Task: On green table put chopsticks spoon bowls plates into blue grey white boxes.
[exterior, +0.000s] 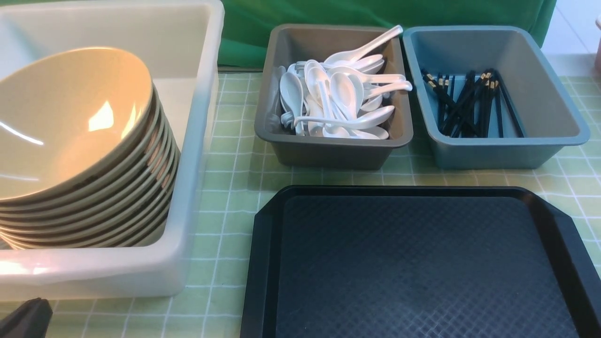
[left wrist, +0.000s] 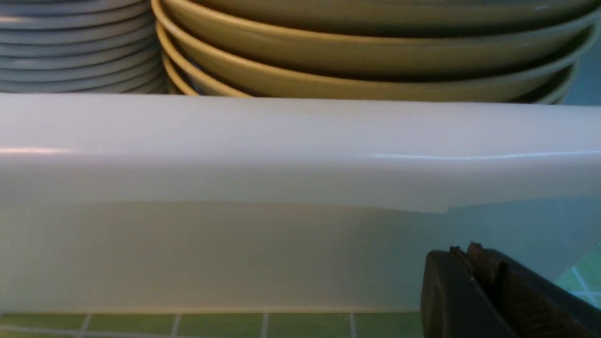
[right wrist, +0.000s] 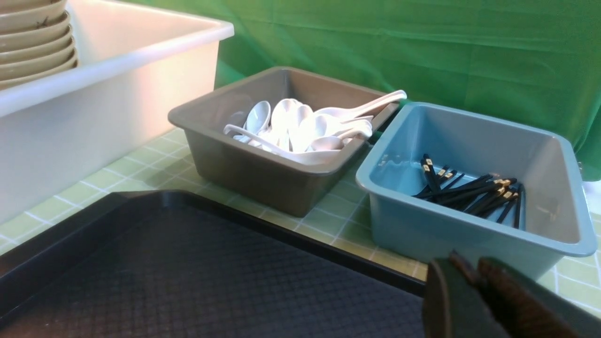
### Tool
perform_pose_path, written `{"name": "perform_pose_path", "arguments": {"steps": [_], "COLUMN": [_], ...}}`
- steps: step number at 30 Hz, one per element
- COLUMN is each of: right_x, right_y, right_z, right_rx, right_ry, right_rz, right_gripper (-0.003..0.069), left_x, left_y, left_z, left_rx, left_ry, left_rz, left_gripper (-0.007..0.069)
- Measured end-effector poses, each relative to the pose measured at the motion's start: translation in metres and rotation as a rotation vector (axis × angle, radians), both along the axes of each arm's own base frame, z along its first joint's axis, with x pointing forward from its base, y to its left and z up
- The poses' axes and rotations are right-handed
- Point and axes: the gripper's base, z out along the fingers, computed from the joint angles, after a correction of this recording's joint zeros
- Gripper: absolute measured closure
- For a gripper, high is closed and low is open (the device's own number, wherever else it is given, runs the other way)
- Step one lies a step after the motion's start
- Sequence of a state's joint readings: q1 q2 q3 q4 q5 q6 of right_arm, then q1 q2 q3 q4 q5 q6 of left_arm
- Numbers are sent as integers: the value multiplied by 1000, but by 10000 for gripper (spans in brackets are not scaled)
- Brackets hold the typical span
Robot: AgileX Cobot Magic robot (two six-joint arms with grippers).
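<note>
White spoons (right wrist: 300, 129) are lying heaped in the grey box (right wrist: 263, 173), and black chopsticks (right wrist: 469, 192) are lying in the blue box (right wrist: 422, 230) just beside it. The black tray (right wrist: 188, 277) is sitting on the green table (right wrist: 338, 216) before them, with stacked bowls (right wrist: 33, 37) rising from the white box (right wrist: 117, 94). The right gripper (right wrist: 474, 281) is hanging over the tray's edge, its jaws almost together around nothing.

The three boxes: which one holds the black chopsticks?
The teal-blue box, rightmost in the front view. The grey-brown box holds white spoons; the cream-white box holds bowls.
</note>
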State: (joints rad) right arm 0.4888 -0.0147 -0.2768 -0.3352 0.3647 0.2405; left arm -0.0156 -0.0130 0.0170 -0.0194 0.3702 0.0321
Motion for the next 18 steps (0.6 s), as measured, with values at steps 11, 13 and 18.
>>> {"name": "perform_pose_path", "arguments": {"steps": [11,13,18], "right_x": [0,0,0], "right_y": [0,0,0], "right_z": [0,0,0], "right_rx": [0,0,0], "right_ry": [0,0,0], "right_rz": [0,0,0], "right_gripper": [569,568,562], "left_x": [0,0,0], "left_y": [-1,-1,-1], "left_z": [0,0,0], "left_rx": [-25,-26,-26], "left_ry": [-1,-1,-1], "left_rz": [-3,-4,-4], "left_gripper": [627,627,627]}}
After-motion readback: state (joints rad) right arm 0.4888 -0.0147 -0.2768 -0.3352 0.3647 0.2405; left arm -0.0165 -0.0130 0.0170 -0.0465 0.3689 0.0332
